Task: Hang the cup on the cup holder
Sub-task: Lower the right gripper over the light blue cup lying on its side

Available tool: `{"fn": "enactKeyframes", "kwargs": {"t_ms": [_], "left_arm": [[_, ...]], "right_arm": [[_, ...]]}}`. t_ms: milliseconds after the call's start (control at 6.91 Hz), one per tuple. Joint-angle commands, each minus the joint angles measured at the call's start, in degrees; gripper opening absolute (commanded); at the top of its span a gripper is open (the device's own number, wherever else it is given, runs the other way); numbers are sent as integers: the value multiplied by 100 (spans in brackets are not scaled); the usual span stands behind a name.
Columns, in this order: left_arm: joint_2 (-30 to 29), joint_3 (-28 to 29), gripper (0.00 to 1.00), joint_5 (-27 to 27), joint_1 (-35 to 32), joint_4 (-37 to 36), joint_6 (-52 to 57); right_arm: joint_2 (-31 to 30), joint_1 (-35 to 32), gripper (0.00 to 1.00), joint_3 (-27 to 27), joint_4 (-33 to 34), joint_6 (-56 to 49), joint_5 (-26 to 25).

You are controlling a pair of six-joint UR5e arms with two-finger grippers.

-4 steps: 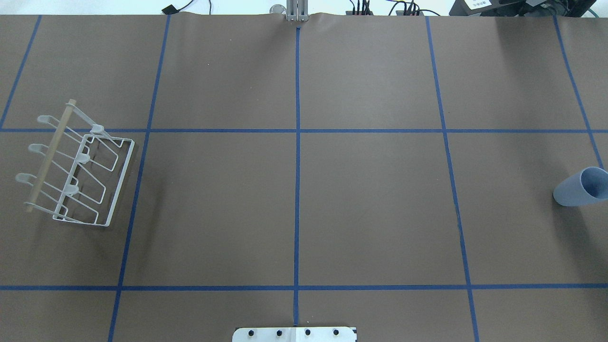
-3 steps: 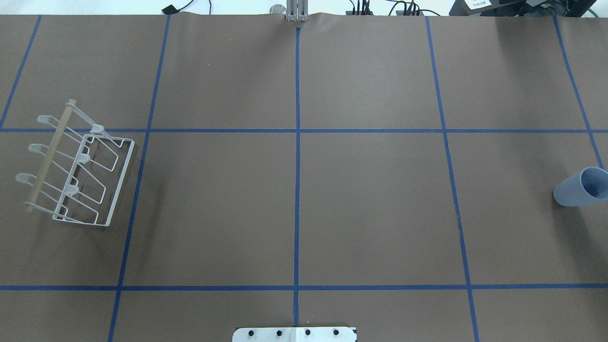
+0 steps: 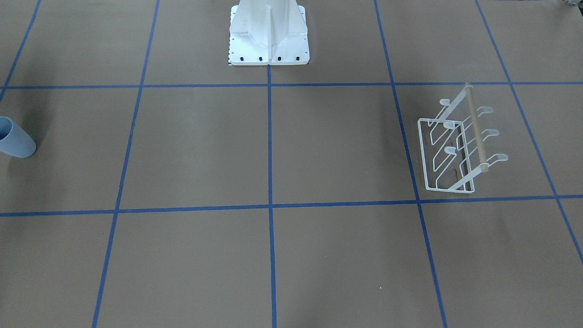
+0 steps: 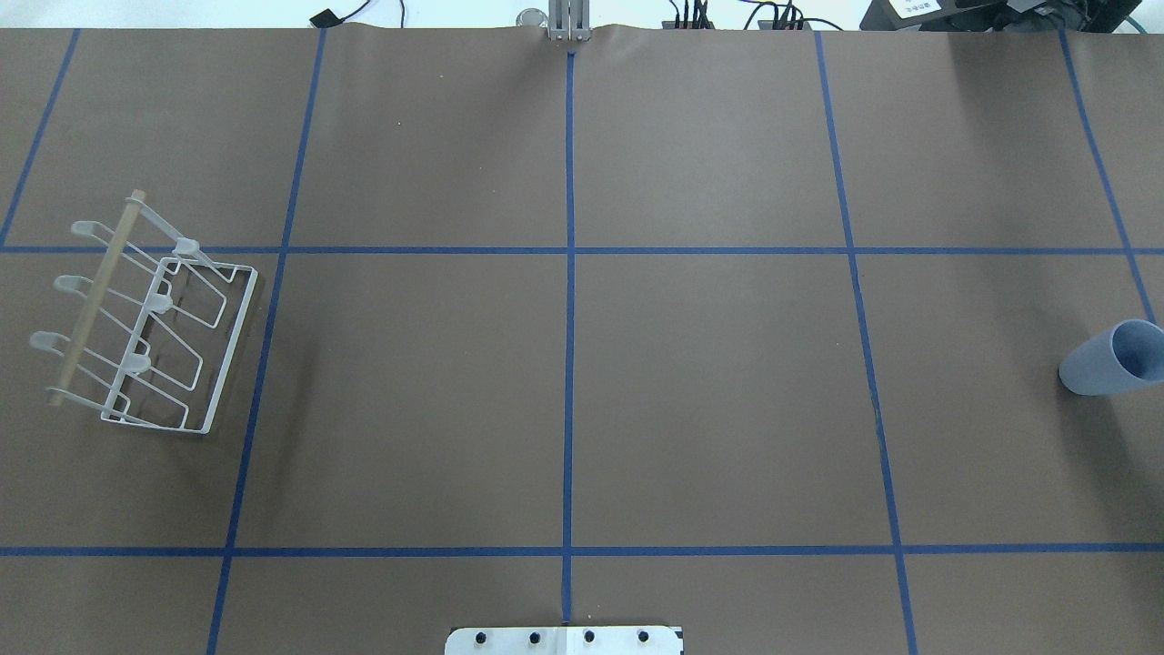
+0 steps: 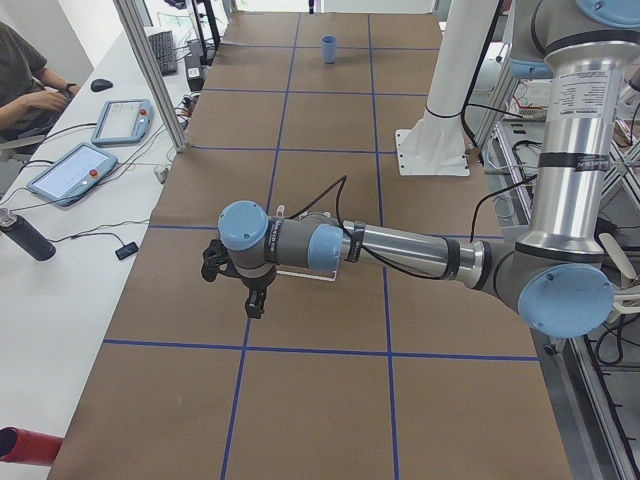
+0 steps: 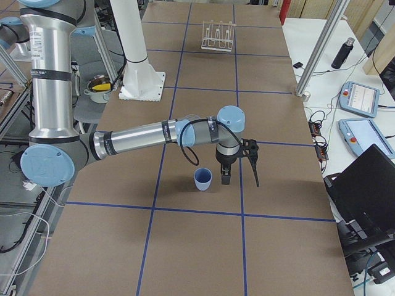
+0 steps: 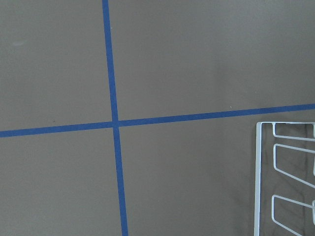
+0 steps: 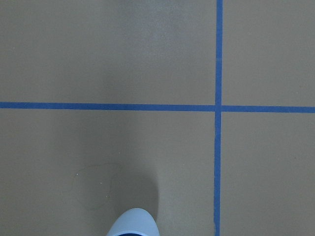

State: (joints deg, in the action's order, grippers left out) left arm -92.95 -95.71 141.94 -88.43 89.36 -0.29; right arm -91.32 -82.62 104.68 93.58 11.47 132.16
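**Cup and holder set at opposite ends, one arm posted by each**

The cup holder (image 4: 231, 350) is stood on its base with its prongs bare and pointing up, presumably so that a cup can be dropped over one. The cup (image 4: 1105, 362) is set upright, mouth up, at the table end farthest from the holder (nothing is hung yet). The left gripper (image 5: 232, 290) is held above and just beside the holder; the right gripper (image 6: 241, 179) is held at the far end from it, by the cup, likely for the pick-up. Both pincers are fully released; an inversion of the cup is judged necessary.
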Motion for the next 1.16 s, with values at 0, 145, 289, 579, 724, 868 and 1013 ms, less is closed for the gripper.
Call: {"fn": "enactKeyframes", "kwargs": {"t_ms": [0, 145, 289, 579, 724, 868, 1013], "left_arm": [[49, 17, 98, 0, 1, 249, -6], [49, 26, 98, 0, 1, 249, -6], [58, 35, 98, 0, 1, 257, -6], [84, 122, 98, 0, 1, 266, -6], [93, 218, 98, 9, 1, 284, 3], [93, 228, 98, 9, 1, 293, 3], [102, 219, 98, 9, 1, 301, 3]], "right_arm": [[0, 9, 100, -9, 3, 48, 3], [17, 26, 100, 0, -6, 13, -6], [18, 35, 100, 0, -6, 22, -23], [-9, 88, 100, -35, 11, 4, -32], [87, 140, 100, -253, -14, 13, 3], [79, 254, 100, -255, -15, 13, 29], [36, 429, 100, -229, -23, 30, 282]]}}
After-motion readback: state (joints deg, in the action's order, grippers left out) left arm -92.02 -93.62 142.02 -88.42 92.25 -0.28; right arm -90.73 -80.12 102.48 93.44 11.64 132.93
